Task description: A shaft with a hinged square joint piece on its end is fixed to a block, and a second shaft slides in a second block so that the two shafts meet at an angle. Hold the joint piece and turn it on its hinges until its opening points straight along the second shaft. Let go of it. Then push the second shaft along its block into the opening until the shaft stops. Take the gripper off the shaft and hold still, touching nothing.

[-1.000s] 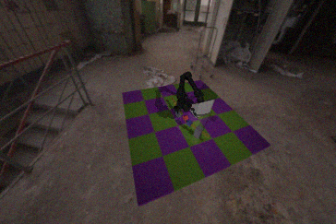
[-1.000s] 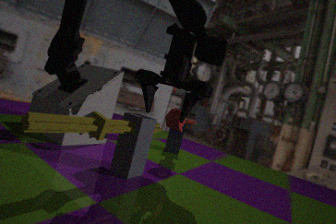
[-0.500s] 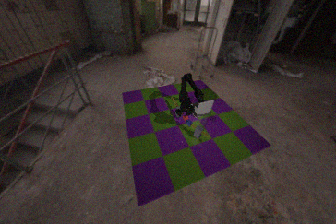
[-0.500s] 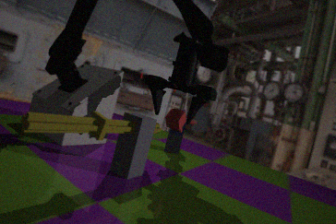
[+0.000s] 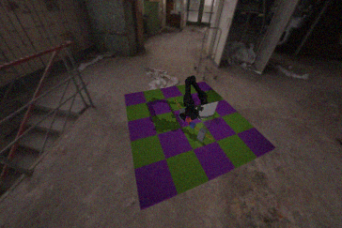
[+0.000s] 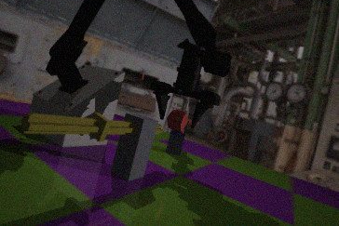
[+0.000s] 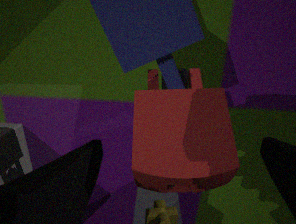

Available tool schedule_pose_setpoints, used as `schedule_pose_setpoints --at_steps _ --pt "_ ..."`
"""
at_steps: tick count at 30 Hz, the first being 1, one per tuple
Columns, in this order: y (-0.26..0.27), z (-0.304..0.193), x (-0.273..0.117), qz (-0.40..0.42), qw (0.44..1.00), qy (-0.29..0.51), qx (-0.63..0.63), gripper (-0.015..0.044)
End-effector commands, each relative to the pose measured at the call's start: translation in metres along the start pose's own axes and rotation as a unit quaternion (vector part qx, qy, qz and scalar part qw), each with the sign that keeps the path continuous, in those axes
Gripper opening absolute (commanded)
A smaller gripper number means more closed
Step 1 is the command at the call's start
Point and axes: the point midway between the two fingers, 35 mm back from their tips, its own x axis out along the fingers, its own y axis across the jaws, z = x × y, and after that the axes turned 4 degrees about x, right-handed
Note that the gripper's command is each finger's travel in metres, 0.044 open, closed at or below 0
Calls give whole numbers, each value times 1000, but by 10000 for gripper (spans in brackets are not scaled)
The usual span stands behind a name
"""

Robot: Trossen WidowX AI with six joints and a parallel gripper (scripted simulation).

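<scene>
- The open black hand [image 5: 187, 117] [image 6: 179, 121] [image 7: 181, 146] is lowered around the joint piece, one finger on either side, with nothing grasped; in the wrist view both fingertips stand apart from it. This placing suggests it is about to close and turn the piece on its hinges.
- The red joint piece [image 5: 188, 120] [image 6: 177, 121] [image 7: 175, 135] is between the fingers, above the checkered table [image 5: 188, 170] [image 6: 251, 185] [image 7: 30, 65]. Its two prongs straddle a blue shaft [image 7: 172, 75] from the blue block [image 5: 192, 125] [image 6: 175, 143] [image 7: 150, 30], which supports it.
- The yellow shaft [image 5: 209, 136] [image 6: 61, 125] [image 7: 162, 212], with a raised collar, runs through an upright gray block [image 5: 202, 134] [image 6: 135, 148] [image 7: 143, 199], probably there to guide its slide. It is not inserted.
- The joint piece looks squarish and matt, with a shadow over part of its top. Its near end faces roughly toward the yellow shaft; exact alignment cannot be told.
</scene>
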Motion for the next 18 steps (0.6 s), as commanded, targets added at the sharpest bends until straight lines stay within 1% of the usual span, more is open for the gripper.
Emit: schedule_pose_setpoints --at_steps 1,10,18 --pt "2 -1 10 4 1000 4 -3 440" --pt "2 -1 23 4 1000 4 -3 440" --pt "2 -1 23 4 1000 4 -3 230"
